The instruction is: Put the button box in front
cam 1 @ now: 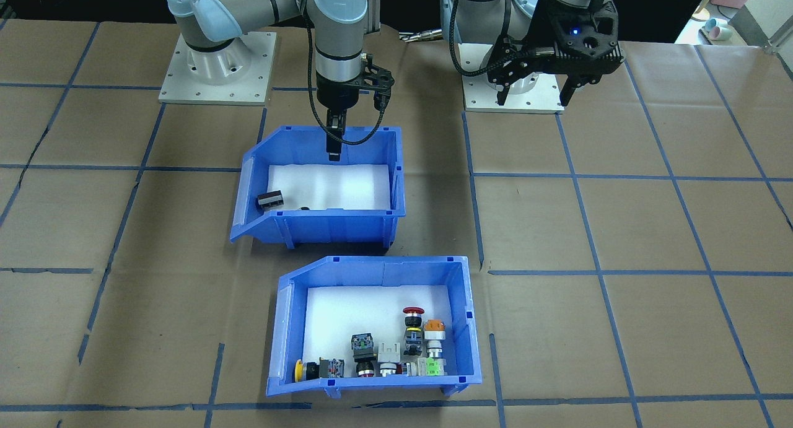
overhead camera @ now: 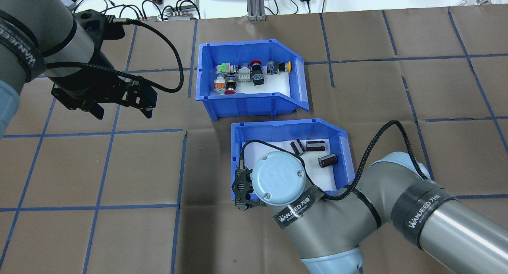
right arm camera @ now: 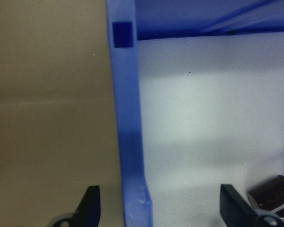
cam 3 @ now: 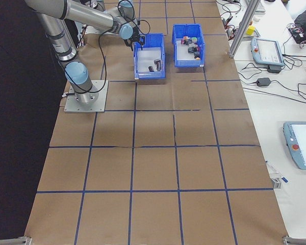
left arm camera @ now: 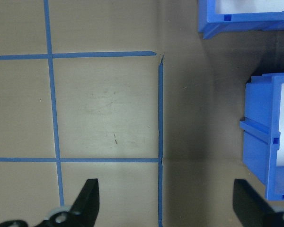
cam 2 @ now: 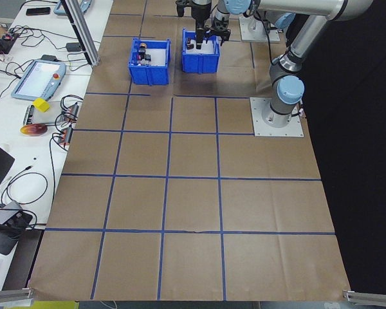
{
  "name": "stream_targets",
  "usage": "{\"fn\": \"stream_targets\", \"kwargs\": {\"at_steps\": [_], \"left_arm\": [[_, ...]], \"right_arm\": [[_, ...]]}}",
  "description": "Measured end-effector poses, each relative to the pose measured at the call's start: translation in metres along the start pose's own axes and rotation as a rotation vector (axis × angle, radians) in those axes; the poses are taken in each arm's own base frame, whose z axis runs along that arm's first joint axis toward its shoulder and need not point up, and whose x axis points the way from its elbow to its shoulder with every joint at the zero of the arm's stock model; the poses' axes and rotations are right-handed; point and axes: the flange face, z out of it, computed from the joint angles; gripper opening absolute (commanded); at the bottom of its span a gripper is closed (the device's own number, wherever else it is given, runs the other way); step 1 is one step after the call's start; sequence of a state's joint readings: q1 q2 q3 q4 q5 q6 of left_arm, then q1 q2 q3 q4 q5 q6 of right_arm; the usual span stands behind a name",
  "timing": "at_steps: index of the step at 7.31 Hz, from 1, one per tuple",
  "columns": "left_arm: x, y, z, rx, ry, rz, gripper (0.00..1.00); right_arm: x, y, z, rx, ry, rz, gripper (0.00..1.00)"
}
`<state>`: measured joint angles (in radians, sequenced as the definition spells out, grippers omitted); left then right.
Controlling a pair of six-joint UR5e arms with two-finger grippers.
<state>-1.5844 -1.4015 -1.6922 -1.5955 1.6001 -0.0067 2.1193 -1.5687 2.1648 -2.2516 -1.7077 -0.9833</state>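
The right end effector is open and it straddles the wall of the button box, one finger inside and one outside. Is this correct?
Not quite. The right end effector is open and straddles a wall, but of the bin with dark cylinders, not the button box. The overhead exterior view shows it.

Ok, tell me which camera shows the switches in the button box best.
Exterior front-facing: the button box sits nearest, every switch distinct. Overhead shows them smaller; both side views show tiny specks; the left wrist catches only a bin corner, the right wrist only the other bin.
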Motion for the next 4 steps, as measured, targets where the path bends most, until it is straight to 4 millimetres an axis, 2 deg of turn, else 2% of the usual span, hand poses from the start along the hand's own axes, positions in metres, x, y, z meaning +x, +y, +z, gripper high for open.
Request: {"fn": "stream_targets", "kwargs": {"at_steps": [2,3,4], "left_arm": [[0.001,0.001,0.0,-0.001,0.0,0.002,0.99],[0.001,0.001,0.0,-0.001,0.0,0.002,0.99],[0.001,0.001,0.0,-0.001,0.0,0.003,0.99]], "right_arm": [[0.023,0.007,-0.028,-0.044,0.013,0.022,1.0],[0.037,0.024,-0.043,-0.062,0.036,0.064,1.0],[0.055,0.052,-0.056,-0.067,0.056,0.138,1.0]]}}
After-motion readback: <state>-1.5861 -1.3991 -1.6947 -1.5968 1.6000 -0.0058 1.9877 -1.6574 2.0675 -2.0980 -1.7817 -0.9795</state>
